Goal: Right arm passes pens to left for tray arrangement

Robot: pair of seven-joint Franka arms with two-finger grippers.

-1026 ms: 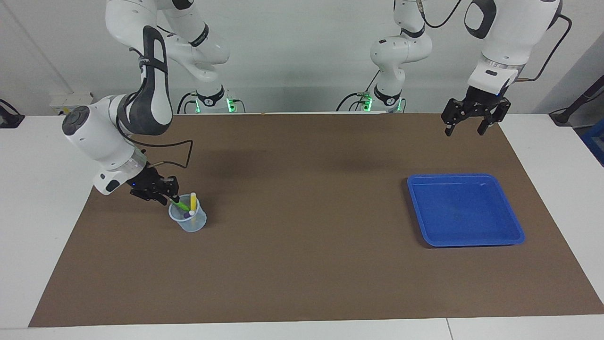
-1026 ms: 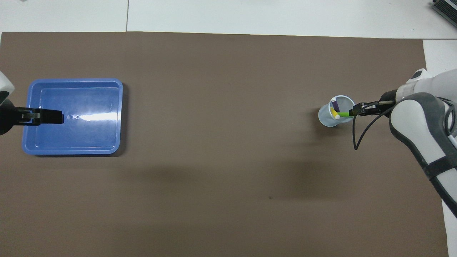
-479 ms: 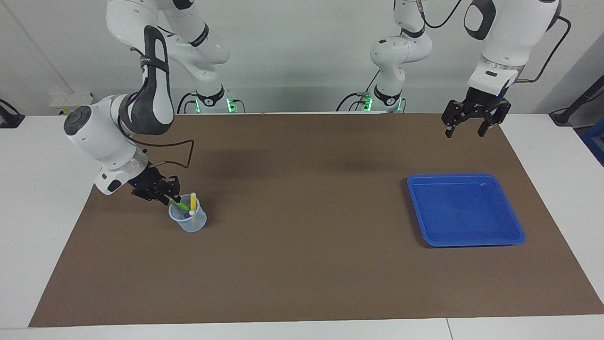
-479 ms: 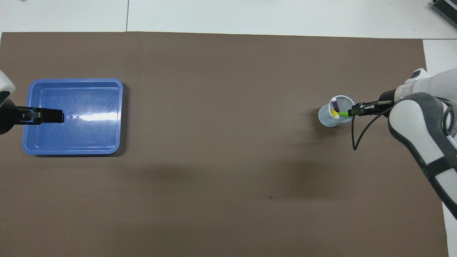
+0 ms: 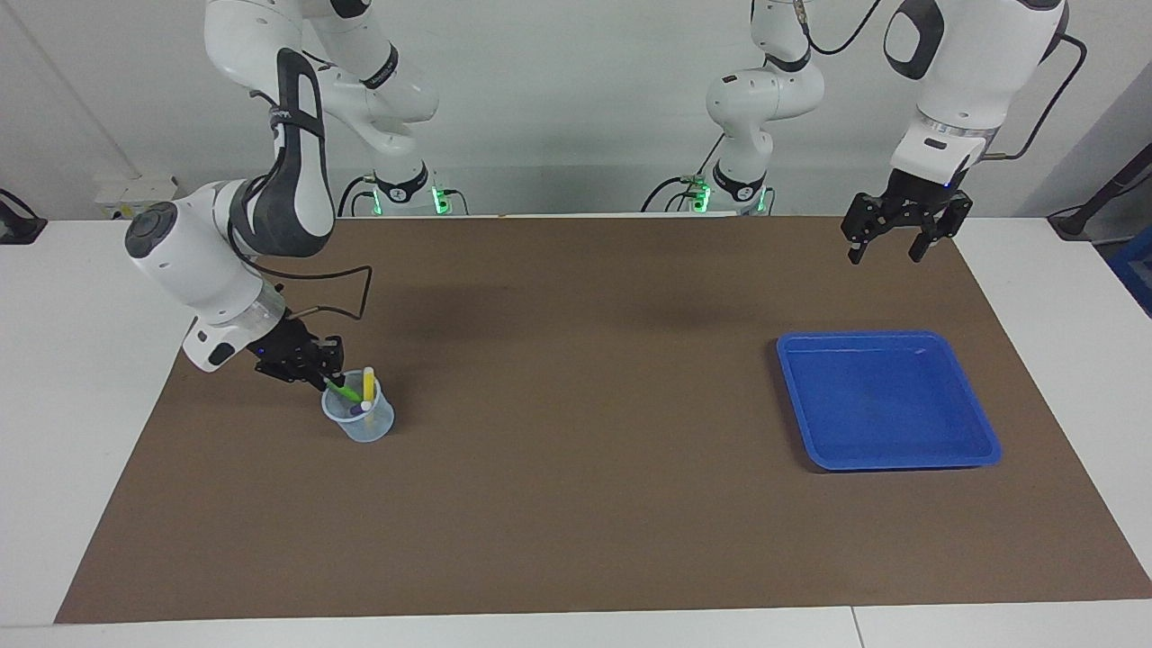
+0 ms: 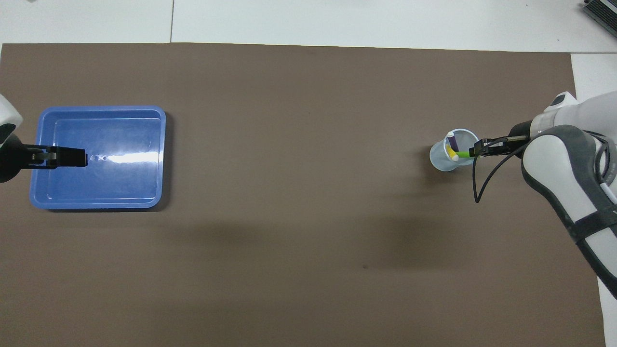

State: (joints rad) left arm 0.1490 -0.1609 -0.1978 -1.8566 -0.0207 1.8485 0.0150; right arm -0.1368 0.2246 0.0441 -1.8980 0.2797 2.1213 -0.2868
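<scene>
At cup point(image 5: 358, 420) rim, green pen point(image 5: 343, 391) (tool-clamped point(image 5: 322, 376)) slanting toward right arm.

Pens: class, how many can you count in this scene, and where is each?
3, all standing in the cup: green pen, its upper end in the right gripper; yellow pen; purple pen. None seems hidden.

Evenly and brightly lit from above. Soft, diffuse arm shadows across the brown paper table mat point(image 6: 308, 231). Strong white glare streak on the shallow bright blue plastic tray point(image 6: 96, 115). Sharp throughout.
</scene>
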